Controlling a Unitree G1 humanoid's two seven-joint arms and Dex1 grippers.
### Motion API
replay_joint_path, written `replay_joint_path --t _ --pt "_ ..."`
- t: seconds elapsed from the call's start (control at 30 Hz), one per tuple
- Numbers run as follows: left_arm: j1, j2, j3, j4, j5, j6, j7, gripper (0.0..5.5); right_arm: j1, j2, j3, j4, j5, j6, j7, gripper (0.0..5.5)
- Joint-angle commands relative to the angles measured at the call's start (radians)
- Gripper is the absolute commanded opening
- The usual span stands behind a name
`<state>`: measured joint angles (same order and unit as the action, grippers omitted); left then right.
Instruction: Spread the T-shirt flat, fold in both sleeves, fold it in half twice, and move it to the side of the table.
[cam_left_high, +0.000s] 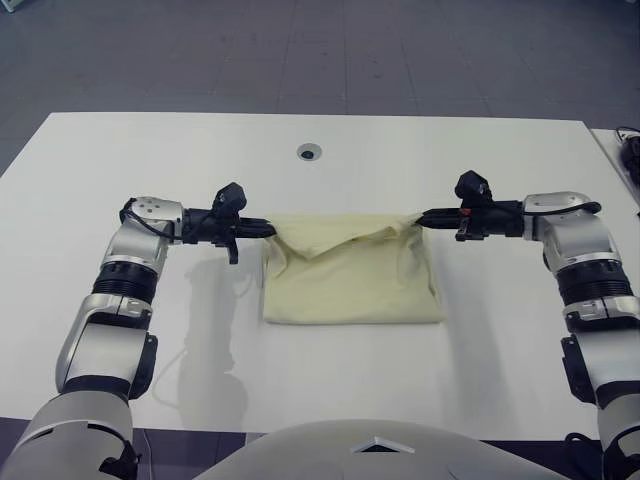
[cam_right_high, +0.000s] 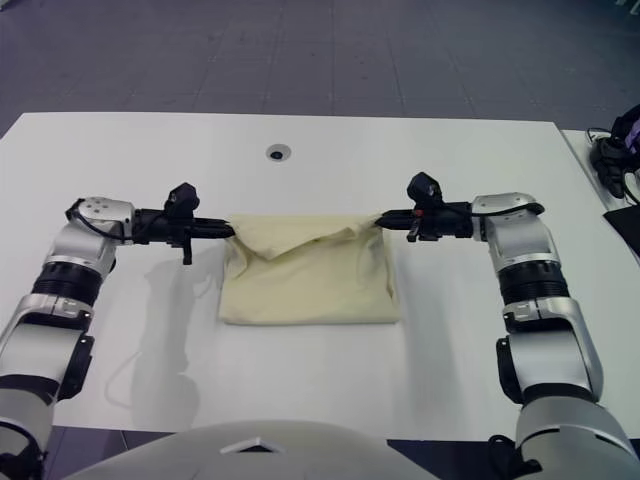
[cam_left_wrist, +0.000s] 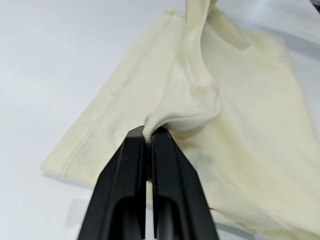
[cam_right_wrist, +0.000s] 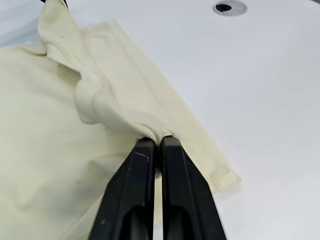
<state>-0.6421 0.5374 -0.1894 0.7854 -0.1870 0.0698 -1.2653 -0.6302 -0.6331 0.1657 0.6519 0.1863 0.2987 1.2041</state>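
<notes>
A pale yellow T-shirt (cam_left_high: 350, 275) lies folded into a rough rectangle in the middle of the white table (cam_left_high: 320, 180). Its upper layer's edge is lifted and sags between both grippers. My left gripper (cam_left_high: 268, 229) is shut on the left end of this edge, the cloth bunched at the black fingertips (cam_left_wrist: 135, 142). My right gripper (cam_left_high: 424, 216) is shut on its right end, with the fabric (cam_right_wrist: 115, 110) pinched between its fingers (cam_right_wrist: 172, 150). Both hold the cloth slightly above the table, and the near part of the T-shirt (cam_right_high: 305, 300) rests flat.
A round cable grommet (cam_left_high: 309, 152) sits in the table beyond the shirt, also seen as the grommet (cam_right_wrist: 229, 7). Dark objects (cam_right_high: 612, 150) lie past the table's right edge. Bare tabletop surrounds the shirt on all sides.
</notes>
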Motion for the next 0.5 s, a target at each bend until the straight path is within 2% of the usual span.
replay_joint_path --t 0.03,0.07,0.33,0.5 --pt "-0.033 -0.055 0.049 0.093 0.005 -0.020 0.069 0.79 -0.060 0.052 -0.043 0.108 0.006 0.040 -0.048 0.00" --pt "-0.029 -0.066 0.060 0.104 -0.004 -0.016 0.077 0.97 -0.065 0.061 -0.055 0.129 0.016 0.056 -0.050 0.35" --pt "-0.006 -0.081 0.158 0.189 -0.008 0.018 0.194 2.24 -0.141 0.084 -0.154 0.317 0.013 0.114 -0.190 1.52" --pt "0.044 -0.062 0.204 0.086 -0.029 0.038 0.213 3.02 -0.124 0.077 -0.205 0.229 0.043 0.129 -0.210 2.27"
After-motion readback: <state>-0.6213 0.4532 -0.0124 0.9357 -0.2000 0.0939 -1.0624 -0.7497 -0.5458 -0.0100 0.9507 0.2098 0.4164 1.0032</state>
